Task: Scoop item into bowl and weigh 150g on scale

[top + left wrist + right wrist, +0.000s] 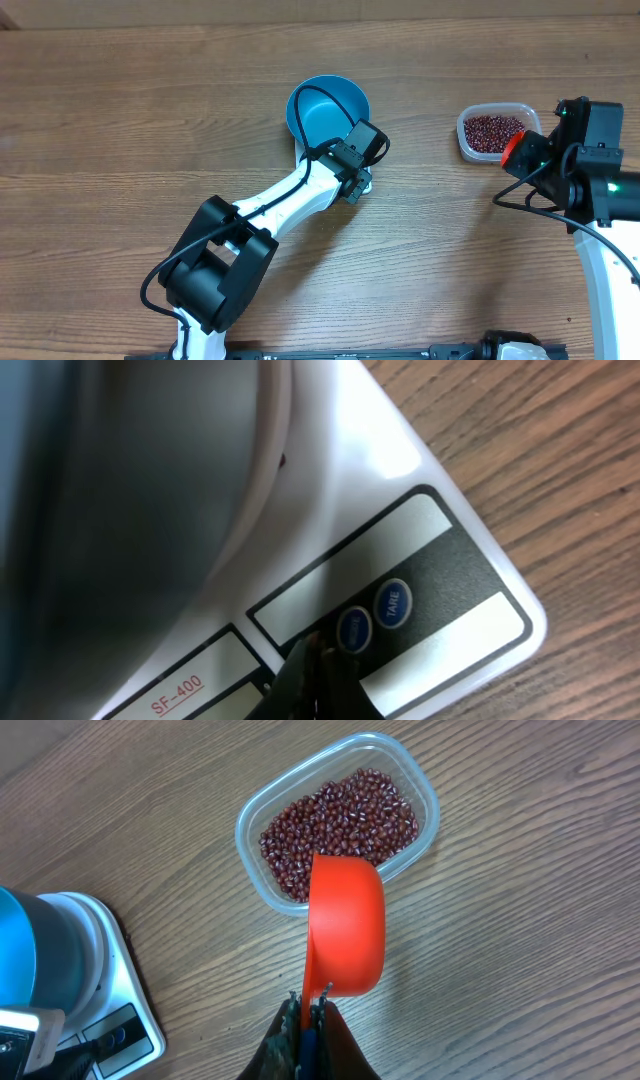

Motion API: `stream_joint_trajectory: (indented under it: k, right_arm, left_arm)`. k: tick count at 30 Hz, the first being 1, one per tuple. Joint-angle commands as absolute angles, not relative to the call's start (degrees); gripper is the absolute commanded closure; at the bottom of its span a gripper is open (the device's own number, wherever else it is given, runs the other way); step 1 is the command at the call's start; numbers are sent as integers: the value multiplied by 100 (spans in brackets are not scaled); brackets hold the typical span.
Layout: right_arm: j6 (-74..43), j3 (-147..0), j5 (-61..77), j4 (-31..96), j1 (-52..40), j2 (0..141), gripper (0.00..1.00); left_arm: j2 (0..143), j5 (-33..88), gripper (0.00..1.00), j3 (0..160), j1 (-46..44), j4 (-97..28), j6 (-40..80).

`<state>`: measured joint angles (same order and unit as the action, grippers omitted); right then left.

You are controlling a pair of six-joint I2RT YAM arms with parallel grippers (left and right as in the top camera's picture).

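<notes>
The round deep blue bowl [328, 108] sits on the small flat white rectangular kitchen scale [420, 490], which it hides almost wholly from overhead, so whatever goes into the bowl will be weighed where it lands. At the bowl's front-right rim the left gripper [316, 656] is clenched on nothing, its fingertips brought together at a round blue button [352, 630] just beside the TARE button [392, 605]. Whether they press it or hang a hair above cannot be told, but the pose suits waking or zeroing the scale with the bowl aboard. The small dark red-brown beans [340, 820] all lie in the clear rounded-rectangle plastic tub [425, 795], well to the right of the bowl, and none show in the bowl. The right gripper [310, 1006] is clamped on the handle of an orange plastic scoop [345, 925], holding its cup over the tub's near rim, on the side away from the bowl (its hollow faces away from the camera, so whether it is loaded cannot be told). Between bowl and tub the wooden table [420, 220] is bare, giving the scoop a free lane. The tight spot is probably the bowl's front-right rim, where the left wrist crowds the approach, so the back-right rim looks safer.
</notes>
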<state>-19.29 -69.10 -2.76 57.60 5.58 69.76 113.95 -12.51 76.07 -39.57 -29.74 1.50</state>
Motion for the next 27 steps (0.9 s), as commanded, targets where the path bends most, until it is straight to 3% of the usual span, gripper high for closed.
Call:
stream_joint_trajectory:
  k: [1,27]
  right_arm:
    - [-1942,-7118,-250,5714,572,6893,96]
    - [-1944,-7116,-248,5721,572,6893,96]
  left_arm:
    - [11445,-1398,96,7594,-3977,-2961,169]
    - [11660,-1350,96,7590,-3977,-2971,301]
